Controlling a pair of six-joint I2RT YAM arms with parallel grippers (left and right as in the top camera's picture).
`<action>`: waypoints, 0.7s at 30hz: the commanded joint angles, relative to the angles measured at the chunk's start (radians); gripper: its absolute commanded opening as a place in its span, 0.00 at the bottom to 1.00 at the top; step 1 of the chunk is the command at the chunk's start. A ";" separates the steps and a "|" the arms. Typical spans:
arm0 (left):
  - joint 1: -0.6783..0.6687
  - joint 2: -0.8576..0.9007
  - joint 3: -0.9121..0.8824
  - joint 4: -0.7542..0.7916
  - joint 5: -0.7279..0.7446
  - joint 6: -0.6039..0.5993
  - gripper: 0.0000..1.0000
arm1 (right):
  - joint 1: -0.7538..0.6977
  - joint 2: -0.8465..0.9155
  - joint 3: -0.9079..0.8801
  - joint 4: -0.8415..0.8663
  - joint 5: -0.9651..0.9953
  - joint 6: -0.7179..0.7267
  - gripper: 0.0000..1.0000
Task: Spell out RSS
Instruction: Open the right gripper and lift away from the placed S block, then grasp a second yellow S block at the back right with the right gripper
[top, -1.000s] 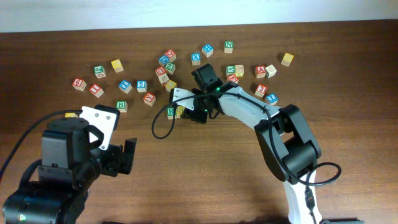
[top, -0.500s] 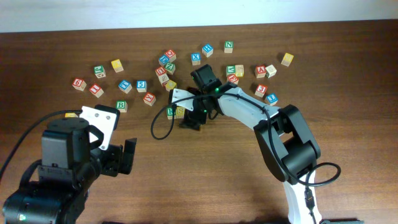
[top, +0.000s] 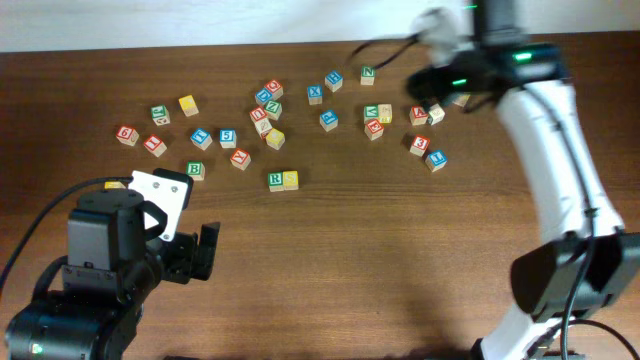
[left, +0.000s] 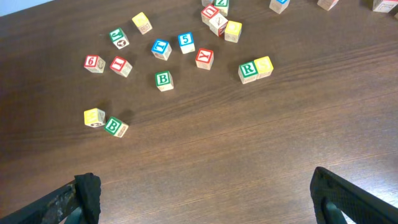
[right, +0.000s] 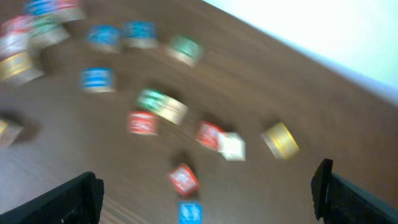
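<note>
Overhead, we find the R cube (top: 275, 180) touching a yellow neighbour (top: 290, 179) mid-worktop (top: 400, 260). Our right claw (right: 208, 177), wide and empty, hovers well apart near the far yellow cube (right: 280, 140); the left claw (left: 202, 199) is equally wide.

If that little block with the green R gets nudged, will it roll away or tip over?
The small wooden cube with the green R probably slides rather than rolls: its flat faces sit square on the brown wooden table. It looks stiff and likely light. Pushed sideways, it would likely shove the yellow-faced wooden cube touching it.
</note>
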 joint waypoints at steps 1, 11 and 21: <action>0.005 -0.006 -0.003 0.002 0.011 0.016 0.99 | -0.190 0.017 -0.006 -0.001 -0.131 0.249 0.98; 0.005 -0.006 -0.003 0.002 0.011 0.017 0.99 | -0.122 0.246 -0.002 0.337 0.178 0.635 0.98; 0.005 -0.006 -0.003 0.002 0.011 0.017 0.99 | -0.060 0.496 0.078 0.456 0.350 0.727 0.99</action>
